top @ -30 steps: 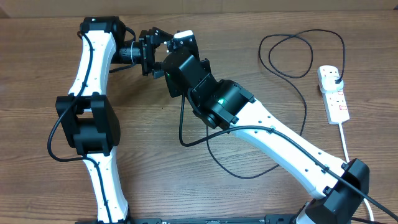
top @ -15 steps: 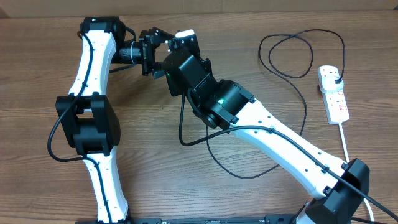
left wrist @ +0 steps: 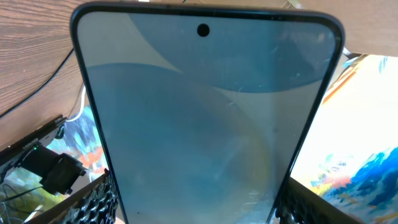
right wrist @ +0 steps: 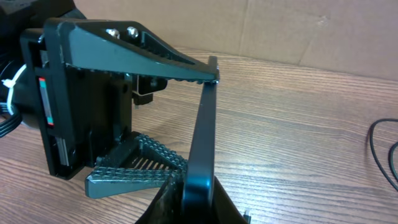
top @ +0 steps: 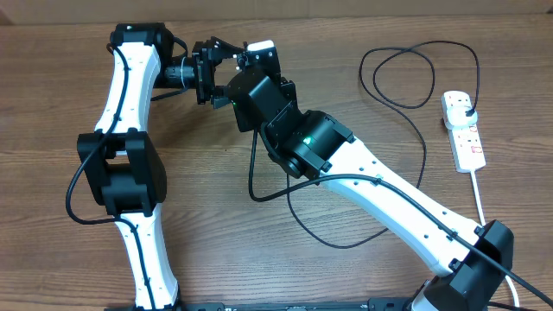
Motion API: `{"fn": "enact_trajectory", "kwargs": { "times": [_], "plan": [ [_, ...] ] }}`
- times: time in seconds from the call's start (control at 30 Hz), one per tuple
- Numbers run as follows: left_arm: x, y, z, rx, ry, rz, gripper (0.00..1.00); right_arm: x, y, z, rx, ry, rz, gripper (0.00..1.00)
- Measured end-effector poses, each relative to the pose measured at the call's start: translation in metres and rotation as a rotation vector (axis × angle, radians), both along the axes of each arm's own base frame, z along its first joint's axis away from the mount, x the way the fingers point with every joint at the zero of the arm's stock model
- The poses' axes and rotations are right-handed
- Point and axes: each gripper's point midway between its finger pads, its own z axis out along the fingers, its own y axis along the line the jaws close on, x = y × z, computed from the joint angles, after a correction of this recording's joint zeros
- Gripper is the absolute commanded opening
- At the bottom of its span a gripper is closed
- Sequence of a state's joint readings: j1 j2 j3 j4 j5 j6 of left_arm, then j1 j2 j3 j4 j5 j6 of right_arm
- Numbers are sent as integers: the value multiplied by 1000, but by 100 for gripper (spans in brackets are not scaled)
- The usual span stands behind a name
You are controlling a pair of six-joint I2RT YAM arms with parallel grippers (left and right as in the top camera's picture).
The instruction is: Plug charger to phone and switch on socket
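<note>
You have the phone lifted off the table, well to the left of the socket. The left gripper is clamped across its width, and the lit screen faces that wrist's camera. The right gripper sits at the phone's lower end, equally far left of the socket. Its jaws lie close around the thin edge, but you cannot tell whether they bear on it. Treat the phone as a stiff, slick glass slab. It would likely slide if pinched on its faces, so hold it by the dark side edges. The charger looks limp and light. Its plug sits in the socket and the cable loops leftward from there under the right arm, with the tip hidden. Grasp it just behind the connector, where it is probably firm enough to steer.
</note>
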State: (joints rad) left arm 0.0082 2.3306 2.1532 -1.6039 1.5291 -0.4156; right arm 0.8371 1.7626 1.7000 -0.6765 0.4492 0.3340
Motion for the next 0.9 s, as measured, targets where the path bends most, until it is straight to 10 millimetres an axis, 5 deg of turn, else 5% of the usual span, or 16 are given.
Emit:
{"fn": "enact_trajectory", "kwargs": {
  "times": [0.2,0.6,0.9],
  "plan": [
    [1,1,1,-3,-3,2,59,2,-4,-1,12,5,-27,4],
    [0,2,-1,7,4,3,78,3,-8,-1,91,27,-111,4],
    [6,-1,3,-17,-68,1,79,8,-12,1,525,128,-444,4]
  ]
}}
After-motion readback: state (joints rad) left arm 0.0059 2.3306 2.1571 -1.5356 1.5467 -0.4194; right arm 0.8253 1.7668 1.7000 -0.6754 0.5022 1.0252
